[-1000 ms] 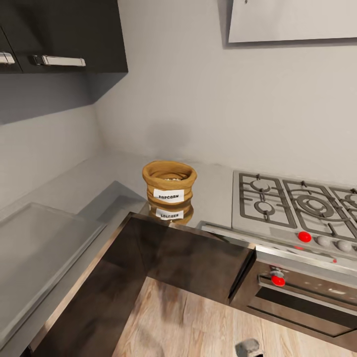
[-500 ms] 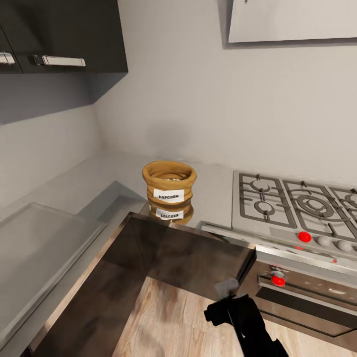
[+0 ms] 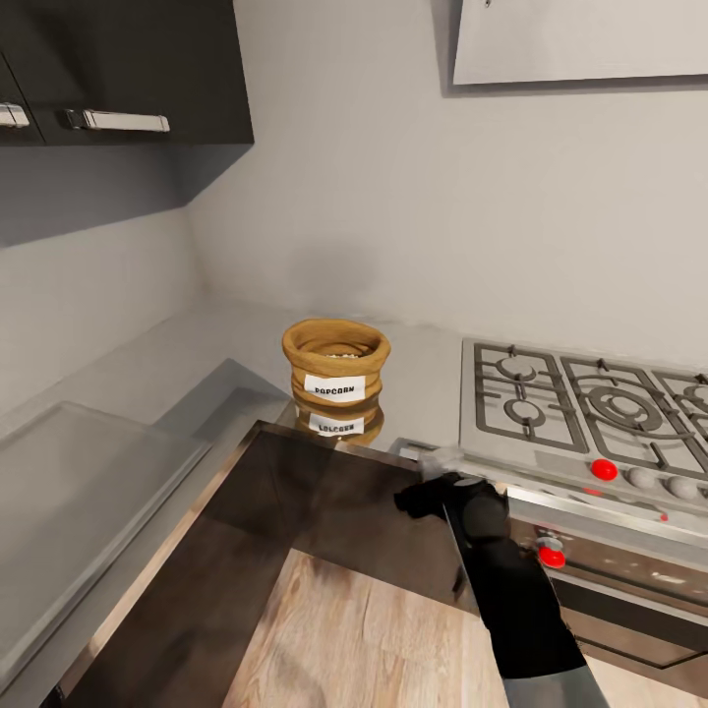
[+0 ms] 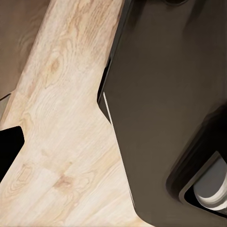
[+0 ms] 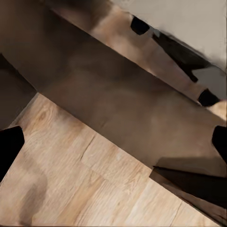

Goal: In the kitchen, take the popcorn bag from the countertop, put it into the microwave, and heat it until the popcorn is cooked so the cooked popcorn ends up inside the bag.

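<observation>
Step in hand, as judged: the reach toward the bag, with nothing grasped yet.

Nearest, the light wood plank floor [image 3: 374, 639] is seen below the dark brown-grey base cabinets [image 3: 374, 521]. The black right arm [image 3: 511, 600] is raised from the floor side, with the right hand [image 3: 425, 484] placed at the front edge of the tabletop, on the hob side of the bag and just short of it. In the right wrist view, dark finger tips [image 5: 9, 146] are seen at opposite edges of the picture, so the right hand is read as spread wide with nothing between the fingers. The left hand's state cannot be told; the left wrist view is taken up by floor and a dark cabinet face.

Beyond, the squat brown paper popcorn bag [image 3: 336, 369] with rolled rim and white "POPCORN" label is standing upright on the smooth grey metallic tabletop [image 3: 423, 374], near its front edge. The inset steel gas hob [image 3: 580, 408] lies beside the bag, apart from it. Pale kernels [image 3: 342, 356] are just visible inside the rim.

Next move, as judged: the right hand must be lifted over the tabletop edge, brought level with the bag's wall, and closed around the bag without tipping it.
</observation>
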Controlling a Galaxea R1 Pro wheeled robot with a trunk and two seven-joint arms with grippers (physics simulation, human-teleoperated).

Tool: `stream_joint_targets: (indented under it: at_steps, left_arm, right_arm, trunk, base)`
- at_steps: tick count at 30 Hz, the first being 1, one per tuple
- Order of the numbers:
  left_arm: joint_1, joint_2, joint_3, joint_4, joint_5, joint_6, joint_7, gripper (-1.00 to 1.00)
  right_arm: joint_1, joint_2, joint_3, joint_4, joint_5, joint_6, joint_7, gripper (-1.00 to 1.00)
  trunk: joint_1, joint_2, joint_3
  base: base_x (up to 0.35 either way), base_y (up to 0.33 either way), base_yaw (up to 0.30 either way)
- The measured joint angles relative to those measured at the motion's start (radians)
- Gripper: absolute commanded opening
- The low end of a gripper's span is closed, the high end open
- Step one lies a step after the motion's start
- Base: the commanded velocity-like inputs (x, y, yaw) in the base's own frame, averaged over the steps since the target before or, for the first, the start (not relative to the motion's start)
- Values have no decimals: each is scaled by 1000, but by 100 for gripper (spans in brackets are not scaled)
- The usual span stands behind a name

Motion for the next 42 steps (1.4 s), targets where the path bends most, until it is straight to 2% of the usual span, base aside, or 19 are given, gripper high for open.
stream_joint_targets:
  at_steps: [3, 10, 23, 28, 31, 33, 38, 39, 42]
  left_arm:
    - [0, 0, 0, 0, 0, 0, 0, 100]
    - [0, 0, 0, 0, 0, 0, 0, 100]
    - [0, 1, 0, 0, 0, 0, 0, 100]
    - [0, 1, 0, 0, 0, 0, 0, 100]
    - [0, 0, 0, 0, 0, 0, 0, 100]
    - [0, 1, 1, 0, 0, 0, 0, 100]
    - [0, 1, 1, 0, 0, 0, 0, 100]
    - [0, 1, 1, 0, 0, 0, 0, 100]
    - [0, 1, 1, 0, 0, 0, 0, 100]
  right_arm:
    - [-40, 0, 0, -2, 0, 0, 0, 100]
    - [-182, -2, -1, -2, -1, 0, 0, 100]
    - [-346, -4, -7, 1, -3, 0, 0, 100]
    - [-457, -3, -9, 18, -3, 0, -2, 100]
    - [-523, -3, -11, 78, -3, 0, -5, 100]
    - [-571, -3, -18, 152, -3, 0, -6, 100]
    - [-659, -3, -89, 326, -2, 0, -10, 100]
    - [-704, -3, -113, 419, 0, 0, -14, 100]
    - [-744, 0, -142, 475, 1, 1, -20, 100]
  trunk:
    - [0, 0, 0]
    - [0, 0, 0]
    - [0, 0, 0]
    - [0, 0, 0]
    - [0, 0, 0]
    - [0, 0, 0]
    - [0, 0, 0]
    - [0, 0, 0]
    - [0, 0, 0]
  base:
    - [0, 0, 0]
    - [0, 0, 0]
    - [0, 0, 0]
    - [0, 0, 0]
    - [0, 0, 0]
    - [0, 0, 0]
    - [0, 0, 0]
    - [0, 0, 0]
    - [0, 0, 0]
